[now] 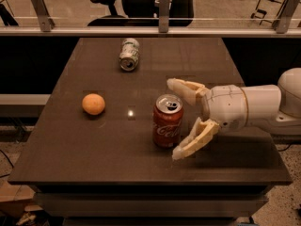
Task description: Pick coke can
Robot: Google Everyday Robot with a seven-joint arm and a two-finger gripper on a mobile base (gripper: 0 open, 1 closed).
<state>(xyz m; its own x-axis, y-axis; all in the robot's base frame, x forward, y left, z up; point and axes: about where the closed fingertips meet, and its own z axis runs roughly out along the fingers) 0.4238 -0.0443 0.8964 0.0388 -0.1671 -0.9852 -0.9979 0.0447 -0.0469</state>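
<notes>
Far from table (94, 149) edges, the spread claw (172, 119) half-straddles the coke can (163, 128).

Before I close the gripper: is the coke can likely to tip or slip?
The coke can stands upright and narrow, so an off-centre nudge from the open gripper beside it could tip it. Its smooth metal wall is probably slick and dents easily.

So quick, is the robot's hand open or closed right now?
Gripper: open, next to the coke can, holding nothing.

Dim amber light, claw (175, 120) at right
</notes>
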